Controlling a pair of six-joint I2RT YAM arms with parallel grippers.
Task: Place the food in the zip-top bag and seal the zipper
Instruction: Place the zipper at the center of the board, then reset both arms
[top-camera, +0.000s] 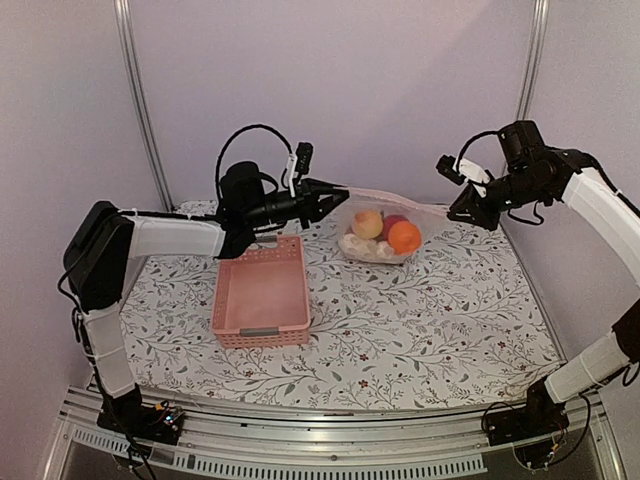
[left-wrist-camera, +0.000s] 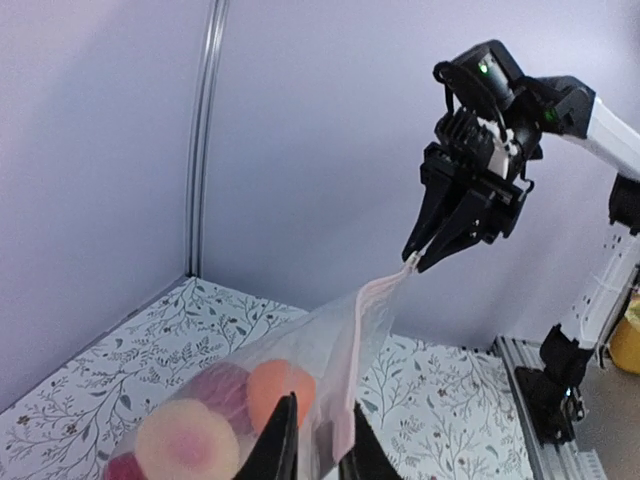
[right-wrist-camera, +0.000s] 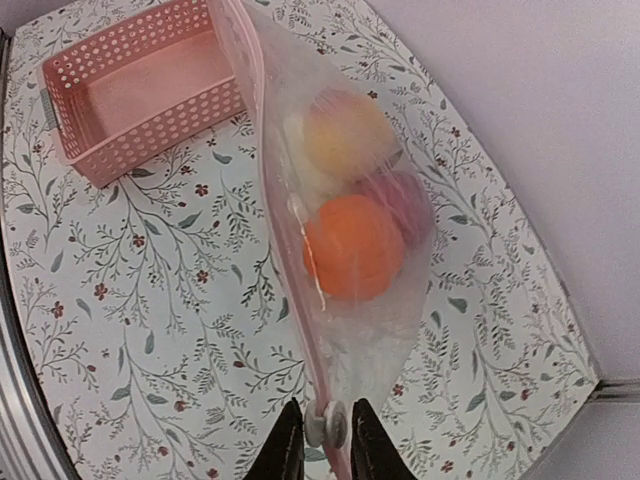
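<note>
Right under your right wrist camera, the right gripper (right-wrist-camera: 318, 432) has its jaws pinched on the zipper (right-wrist-camera: 262, 150) at one end of the zip-top bag (right-wrist-camera: 385, 330), the pale slider tab sitting between the tips. From there the strip runs taut away toward the pink basket (top-camera: 262, 292). Over on your left, the left gripper (top-camera: 334, 201) has the other end of that strip between its jaws; they look just slightly parted around the plastic, so you cannot tell if they grip it firmly. The bag hangs between your two arms, above the far part of the flowered counter (top-camera: 420, 320), its bottom sagging down to the surface. Inside you've got the food (top-camera: 384, 236): an orange ball, a yellow-pink piece, a dark red one behind, pale pieces underneath. The basket sits on the counter, just below your left arm.
</note>
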